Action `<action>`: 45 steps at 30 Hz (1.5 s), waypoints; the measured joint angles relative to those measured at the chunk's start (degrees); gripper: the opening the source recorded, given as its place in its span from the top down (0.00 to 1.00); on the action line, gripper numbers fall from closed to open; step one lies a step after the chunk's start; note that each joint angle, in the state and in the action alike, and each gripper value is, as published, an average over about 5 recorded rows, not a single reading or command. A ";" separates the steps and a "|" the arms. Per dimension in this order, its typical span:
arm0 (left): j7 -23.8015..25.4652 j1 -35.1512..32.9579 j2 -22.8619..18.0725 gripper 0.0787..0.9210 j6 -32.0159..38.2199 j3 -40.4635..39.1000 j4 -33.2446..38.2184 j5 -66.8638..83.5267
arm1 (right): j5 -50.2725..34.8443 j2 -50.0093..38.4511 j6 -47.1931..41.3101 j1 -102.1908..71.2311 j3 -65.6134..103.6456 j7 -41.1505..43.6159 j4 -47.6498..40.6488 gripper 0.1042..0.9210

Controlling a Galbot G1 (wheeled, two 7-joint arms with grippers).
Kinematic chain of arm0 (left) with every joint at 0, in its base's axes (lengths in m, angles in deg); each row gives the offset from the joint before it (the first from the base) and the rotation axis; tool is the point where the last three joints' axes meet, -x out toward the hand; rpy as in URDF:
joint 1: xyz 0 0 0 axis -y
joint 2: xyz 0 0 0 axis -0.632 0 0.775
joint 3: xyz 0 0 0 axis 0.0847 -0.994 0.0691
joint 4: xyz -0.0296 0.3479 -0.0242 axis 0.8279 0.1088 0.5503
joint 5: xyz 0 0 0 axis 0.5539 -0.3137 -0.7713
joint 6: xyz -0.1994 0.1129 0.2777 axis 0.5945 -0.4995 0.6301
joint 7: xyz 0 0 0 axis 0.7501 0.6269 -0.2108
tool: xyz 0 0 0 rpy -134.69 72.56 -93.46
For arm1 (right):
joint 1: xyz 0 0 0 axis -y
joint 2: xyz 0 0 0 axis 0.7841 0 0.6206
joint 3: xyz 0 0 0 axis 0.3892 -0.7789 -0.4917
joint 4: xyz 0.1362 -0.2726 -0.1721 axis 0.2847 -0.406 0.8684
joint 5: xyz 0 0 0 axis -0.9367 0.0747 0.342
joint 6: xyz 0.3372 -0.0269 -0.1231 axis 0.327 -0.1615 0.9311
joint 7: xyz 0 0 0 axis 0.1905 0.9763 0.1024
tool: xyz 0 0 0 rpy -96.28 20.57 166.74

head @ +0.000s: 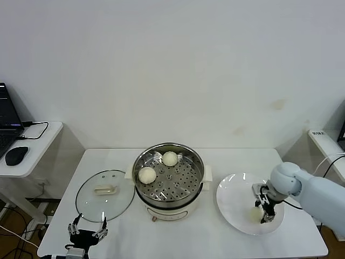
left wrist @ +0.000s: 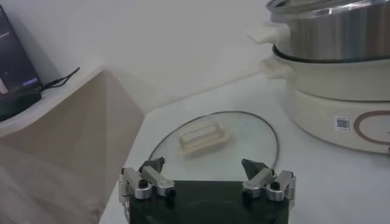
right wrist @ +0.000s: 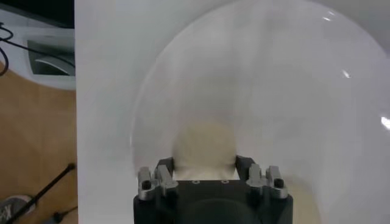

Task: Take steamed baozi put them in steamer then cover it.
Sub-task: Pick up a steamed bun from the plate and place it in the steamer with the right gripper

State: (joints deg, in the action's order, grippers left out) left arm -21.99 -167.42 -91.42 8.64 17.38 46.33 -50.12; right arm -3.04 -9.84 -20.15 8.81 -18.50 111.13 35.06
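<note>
Two steamed baozi lie in the shiny steamer on its cream pot base, mid-table. Another baozi rests on the white plate to the right. My right gripper is down on the plate, its fingers pressed against both sides of that baozi. The glass cover with its cream handle lies flat to the left of the steamer. Near the table's front edge, just short of the cover, my left gripper hangs open and empty.
A side table at the far left holds a laptop and a black mouse with trailing cables. A white unit stands at the right edge. The plate sits close to the table's front right corner.
</note>
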 measured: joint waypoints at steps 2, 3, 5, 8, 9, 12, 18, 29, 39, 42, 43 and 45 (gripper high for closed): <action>-0.04 0.12 -0.01 0.12 0.01 -0.07 0.08 0.02 | -0.69 0.04 -0.13 0.95 0.40 0.38 0.06 0.37; -0.08 0.21 0.00 0.12 0.01 -0.09 0.14 0.01 | -1.11 0.11 -0.19 1.58 0.55 0.62 0.05 0.37; -0.22 0.43 0.05 0.12 0.01 -0.05 0.27 -0.03 | -2.05 0.32 -0.27 3.28 0.60 1.10 -0.07 0.37; -0.60 0.79 0.23 0.12 0.04 0.20 0.22 -0.15 | -3.90 0.91 -0.17 7.27 -0.34 1.96 -0.51 0.37; -0.75 0.89 0.32 0.12 0.06 0.28 0.16 -0.19 | -4.64 1.24 -0.09 8.99 -0.96 2.28 -0.74 0.37; -1.26 1.11 0.47 0.12 0.20 0.45 0.00 -0.17 | -7.23 2.74 0.24 14.76 -3.38 3.37 -1.66 0.37; -2.44 1.38 0.26 0.12 0.30 0.82 -0.02 -0.03 | -13.53 8.20 1.38 26.94 -8.70 5.61 -4.31 0.37; -3.87 1.42 -0.35 0.12 0.56 2.07 1.44 0.62 | -22.87 22.33 11.00 40.60 -15.65 8.31 -10.79 0.37; -4.42 1.58 -0.82 0.12 0.61 2.74 1.44 1.10 | -21.29 33.19 21.66 44.26 -20.18 7.64 -10.52 0.37; -4.48 1.68 -0.93 0.12 0.61 2.79 1.46 1.20 | -18.81 35.24 24.46 44.49 -21.60 6.88 -9.42 0.37; -4.48 1.68 -0.94 0.12 0.61 2.81 1.46 1.27 | -17.76 35.78 25.37 44.47 -22.04 6.53 -9.06 0.37; -4.45 1.67 -0.88 0.12 0.59 2.85 1.47 1.45 | -15.58 36.66 27.02 44.30 -22.90 5.84 -8.34 0.37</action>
State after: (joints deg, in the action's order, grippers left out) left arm -26.45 -165.75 -92.30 9.23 20.23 47.80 -48.67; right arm -18.61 26.82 6.87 53.12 -41.40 116.97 26.72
